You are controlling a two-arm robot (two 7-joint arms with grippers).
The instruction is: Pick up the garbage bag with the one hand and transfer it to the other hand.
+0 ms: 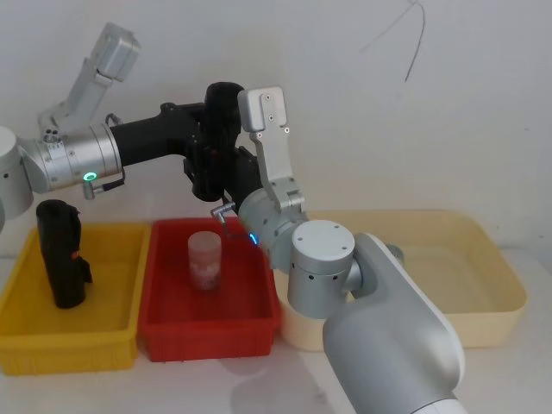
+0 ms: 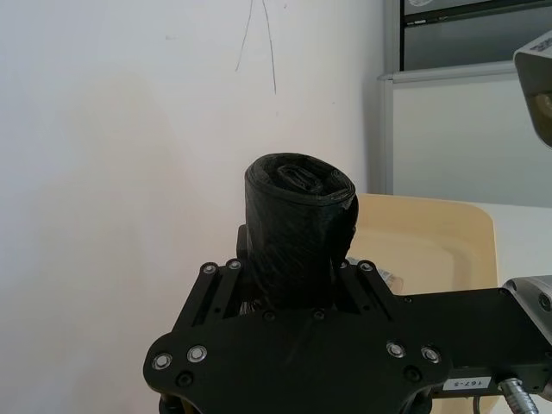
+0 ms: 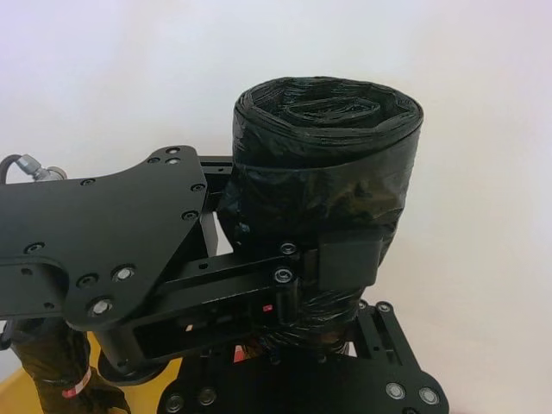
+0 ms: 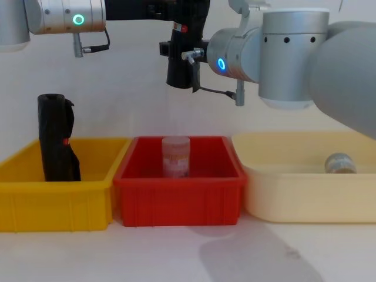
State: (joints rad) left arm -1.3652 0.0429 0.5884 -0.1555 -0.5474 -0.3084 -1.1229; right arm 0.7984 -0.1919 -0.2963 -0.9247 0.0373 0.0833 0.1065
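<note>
The garbage bag is a black roll held upright in the air above the red bin. My left gripper, on the green-lit arm, is shut around the roll's middle; the left wrist view has the bag rising between its jaws. My right gripper, on the blue-lit arm, is closing on the lower part of the roll just under the left one. In the right wrist view a left finger pad presses the bag. From the chest, the bag hangs between both wrists.
A second black roll stands in the yellow bin at the left. A clear cup stands in the red bin, directly below the grippers. The cream bin at the right holds a small jar.
</note>
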